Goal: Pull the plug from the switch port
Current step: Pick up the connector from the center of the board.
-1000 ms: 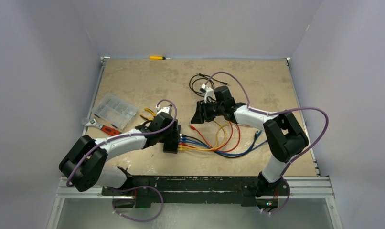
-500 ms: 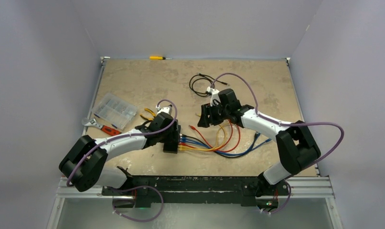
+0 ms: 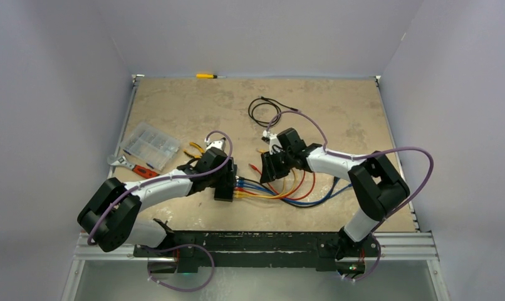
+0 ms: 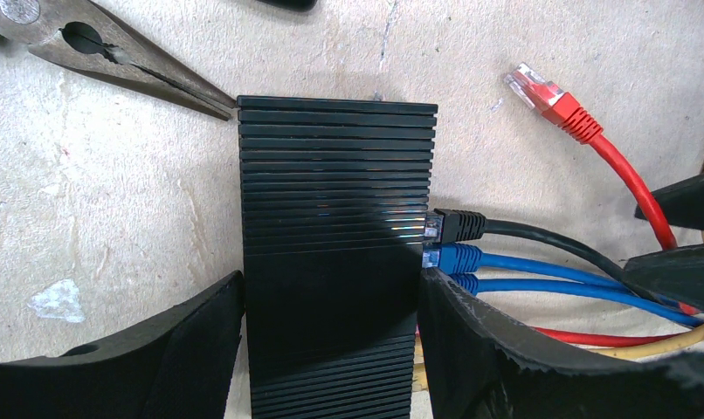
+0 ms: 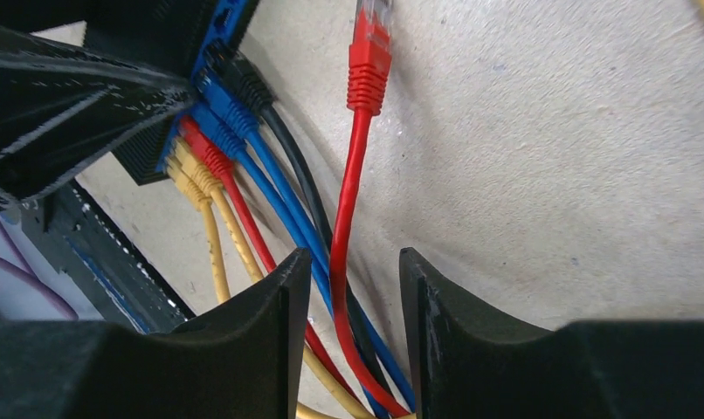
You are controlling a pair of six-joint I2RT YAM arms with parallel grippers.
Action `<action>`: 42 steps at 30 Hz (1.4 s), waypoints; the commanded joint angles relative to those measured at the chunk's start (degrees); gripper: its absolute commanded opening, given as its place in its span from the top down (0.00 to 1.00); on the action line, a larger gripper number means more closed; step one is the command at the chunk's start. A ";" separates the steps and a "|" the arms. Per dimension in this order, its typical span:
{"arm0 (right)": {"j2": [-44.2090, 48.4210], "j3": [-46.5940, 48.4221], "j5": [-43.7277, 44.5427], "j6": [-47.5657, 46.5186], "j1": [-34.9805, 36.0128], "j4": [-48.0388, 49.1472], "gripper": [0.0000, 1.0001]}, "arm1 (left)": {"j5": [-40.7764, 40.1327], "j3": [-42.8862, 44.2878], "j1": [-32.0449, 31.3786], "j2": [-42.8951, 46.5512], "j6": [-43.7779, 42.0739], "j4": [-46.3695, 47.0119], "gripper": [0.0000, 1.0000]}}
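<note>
I'm looking down on a worn tan table (image 3: 338,106) boxed in by pale lilac walls (image 3: 256,37) on three sides, with a metal rail (image 3: 256,241) along the near edge. A yellow screwdriver (image 3: 206,76) lies at the far edge and a loop of black cable (image 3: 265,110) sits towards the back. A clear compartment box (image 3: 151,145) is at the left, with a wrench (image 3: 132,165) beside it.

My left arm reaches from its base towards the middle, wrist bent down over the switch (image 4: 331,175), which lies flat near the table's centre. The tip of the pliers (image 4: 113,52) touches its far corner. The left gripper (image 4: 331,279) has a finger pressed against each long side of the switch and is clamped on it.

My right arm has its elbow out to the right, and the forearm comes back leftwards. The right gripper (image 5: 353,262) points at the cable bundle just right of the switch. Its jaws stand part open and pinch nothing. A loose red cable (image 5: 344,218) runs through the gap, and I can't tell whether it touches either finger. Its red plug (image 5: 370,52) lies out on the table, near the switch but apart from it. Black, blue, red and yellow plugs sit in the sockets
</note>
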State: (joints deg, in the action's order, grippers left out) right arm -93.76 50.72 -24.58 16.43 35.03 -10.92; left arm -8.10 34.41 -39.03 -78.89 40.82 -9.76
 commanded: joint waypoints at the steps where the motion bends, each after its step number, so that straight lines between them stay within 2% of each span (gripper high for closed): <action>1: -0.77 0.60 0.09 -0.57 1.12 0.16 0.59 | 1.67 -2.92 -0.09 -4.40 -0.66 -4.83 1.00; 5: -1.13 1.20 0.40 -0.26 1.64 0.19 0.70 | 1.87 -2.76 -0.09 -4.43 -0.74 -4.74 1.00; 8: -0.71 1.75 0.84 -0.17 1.74 -0.18 0.71 | 2.06 -2.74 -0.09 -4.43 -0.71 -4.57 1.00; 9: -0.46 1.76 1.25 -0.17 1.74 -0.42 0.68 | 2.17 -2.76 -0.09 -4.43 -0.73 -4.57 1.00; 11: -0.03 1.92 2.11 -0.28 1.79 -0.88 0.57 | 2.16 -2.76 -0.09 -4.43 -0.80 -4.38 1.00; 14: 0.38 2.21 2.87 -0.49 1.73 -1.66 0.50 | 2.19 -2.73 -0.09 -4.75 -0.86 -4.17 1.00; 23: 1.76 3.19 5.24 -0.95 1.77 -4.40 0.48 | 2.52 -2.71 -0.09 -5.47 -1.05 -3.69 1.00; 26: 2.18 3.46 5.24 -1.00 1.72 -4.87 0.56 | 2.52 -2.80 -0.09 -5.48 -0.94 -3.51 1.00; 33: 2.05 3.86 4.81 -0.87 1.80 -4.63 0.88 | 2.47 -2.90 -0.09 -5.48 -0.95 -3.60 1.00; 35: 1.87 3.93 4.93 -0.94 1.86 -4.59 1.00 | 2.44 -2.99 -0.09 -5.40 -0.92 -3.60 1.00; 42: 2.56 5.50 5.12 -0.57 1.86 -4.17 1.00 | 2.47 -3.10 -0.09 -5.48 -1.00 -3.52 1.00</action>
State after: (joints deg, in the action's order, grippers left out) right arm -93.58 52.86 -20.21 15.97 36.49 -15.88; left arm -7.68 34.98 -39.05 -80.31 39.62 -7.62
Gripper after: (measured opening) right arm 0.023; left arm 0.651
